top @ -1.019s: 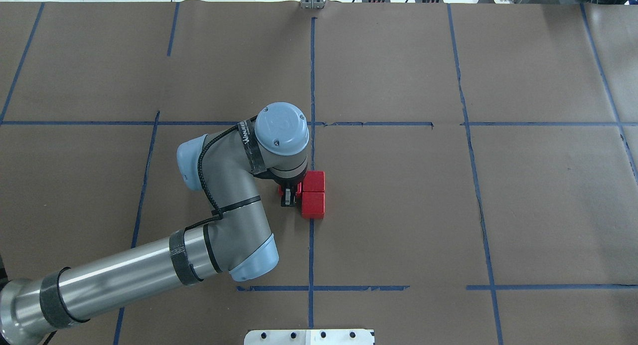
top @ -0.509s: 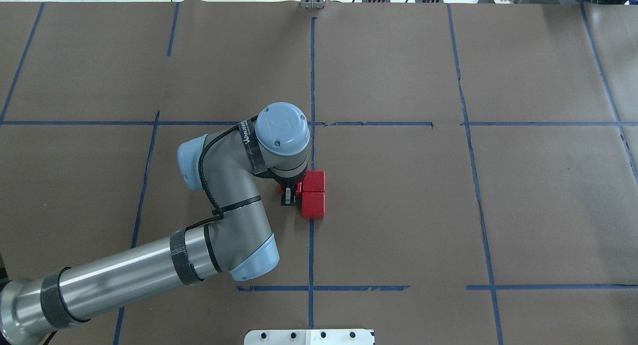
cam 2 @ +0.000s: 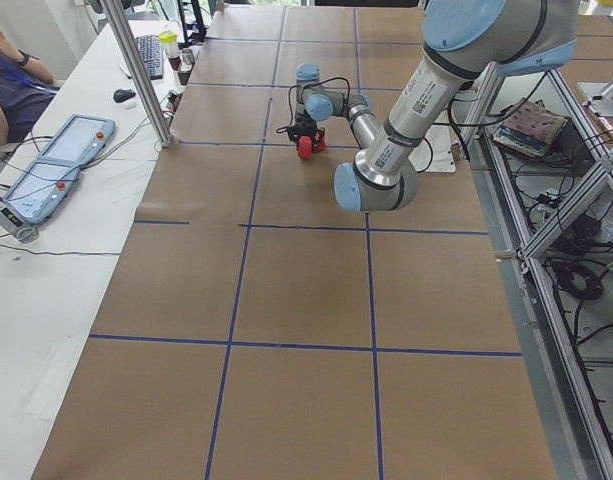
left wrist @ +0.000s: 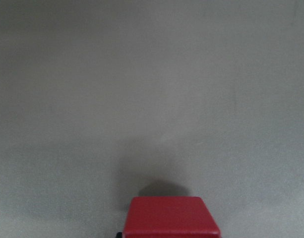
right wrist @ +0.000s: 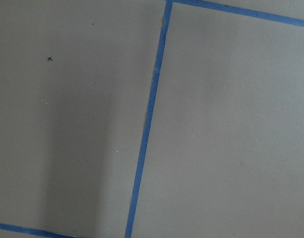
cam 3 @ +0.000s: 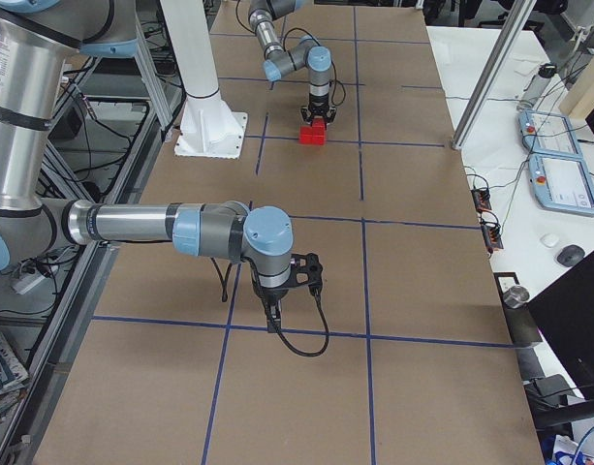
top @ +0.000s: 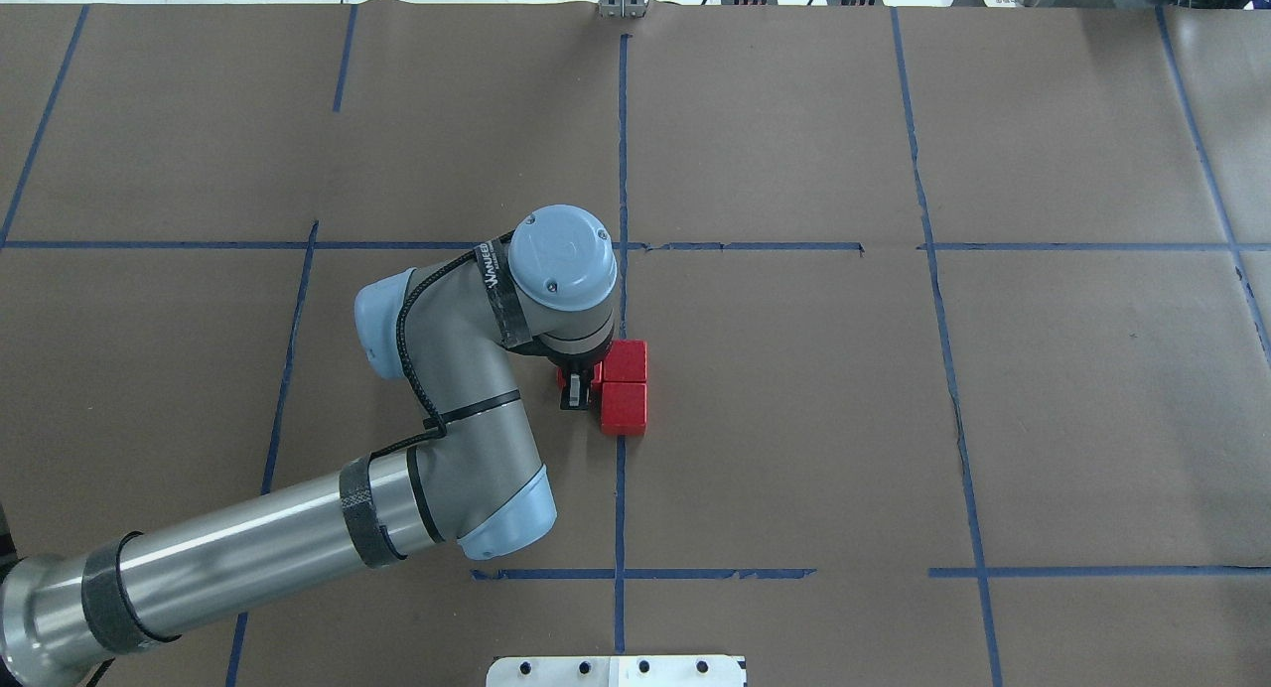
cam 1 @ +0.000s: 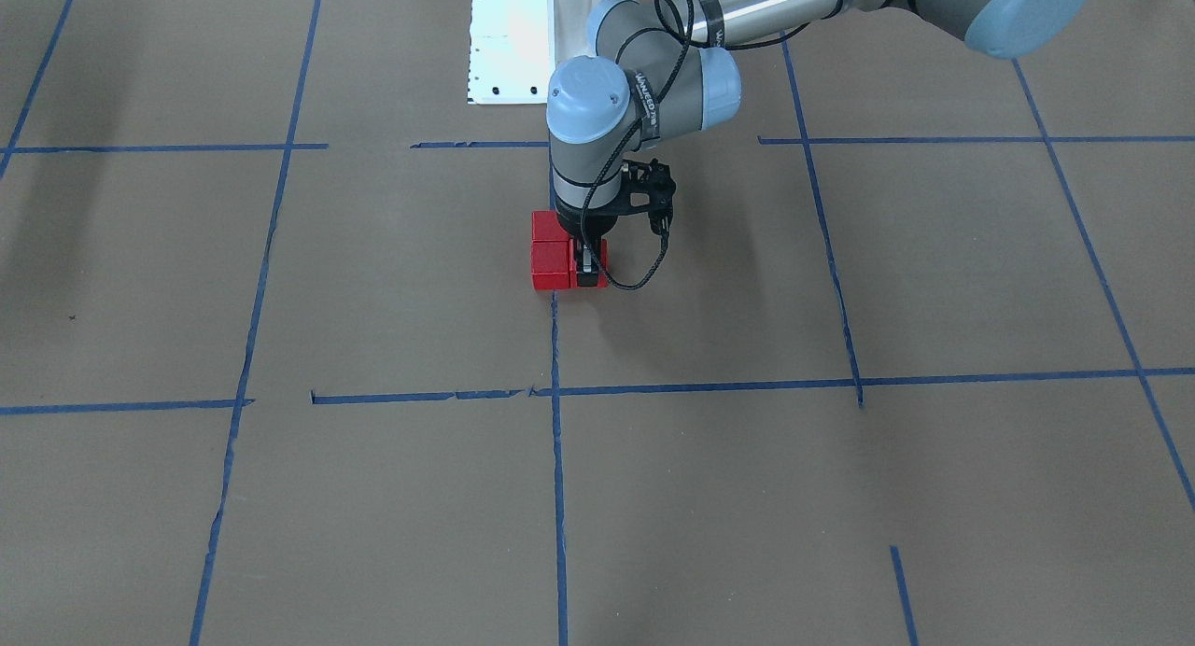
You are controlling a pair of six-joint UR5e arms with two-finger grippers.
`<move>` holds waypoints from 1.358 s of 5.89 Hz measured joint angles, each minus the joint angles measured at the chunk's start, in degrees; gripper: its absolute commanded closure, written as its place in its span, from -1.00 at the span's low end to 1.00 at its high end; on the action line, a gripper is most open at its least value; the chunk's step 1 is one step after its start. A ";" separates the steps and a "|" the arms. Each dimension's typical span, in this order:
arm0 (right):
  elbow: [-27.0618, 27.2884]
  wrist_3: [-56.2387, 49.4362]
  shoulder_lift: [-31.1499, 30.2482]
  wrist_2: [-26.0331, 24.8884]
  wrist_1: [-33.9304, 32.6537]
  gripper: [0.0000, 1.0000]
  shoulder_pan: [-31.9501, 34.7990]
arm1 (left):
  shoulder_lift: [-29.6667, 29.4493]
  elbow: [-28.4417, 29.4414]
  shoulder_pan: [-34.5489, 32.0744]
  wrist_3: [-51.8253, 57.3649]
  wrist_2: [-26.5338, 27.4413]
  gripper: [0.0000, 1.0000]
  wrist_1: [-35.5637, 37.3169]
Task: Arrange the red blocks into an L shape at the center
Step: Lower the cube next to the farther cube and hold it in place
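Clamping one of three touching red blocks [top: 624, 407] at the center [top: 715, 389], the left end effector [cam 1: 588, 267] is closed; right end effector [cam 3: 273, 316] state unclear.

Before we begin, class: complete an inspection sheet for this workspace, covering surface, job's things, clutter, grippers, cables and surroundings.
Surface: brown paper with a blue tape grid.
Job's things: three red blocks set together in an L on the centre line.
Clutter: nothing seen.
Grippers: left gripper upright, fingers closed on the end block; right gripper over bare paper, state unclear.
Cables: black cable loops off the left wrist beside the blocks.
Surroundings: white base; pendants and a person at the side table.
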 measured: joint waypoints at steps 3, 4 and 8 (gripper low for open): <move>-0.04 0.00 0.00 -0.03 0.00 -1.00 0.00 | 0.04 0.20 0.03 0.42 -0.02 0.09 -0.01; -0.04 0.00 0.00 -0.04 0.00 -1.00 0.00 | 0.02 0.33 0.03 0.83 -0.02 0.08 -0.01; 0.04 0.00 -0.03 -0.01 0.00 -1.00 0.02 | -0.23 0.63 -0.03 1.56 -0.01 0.00 -0.01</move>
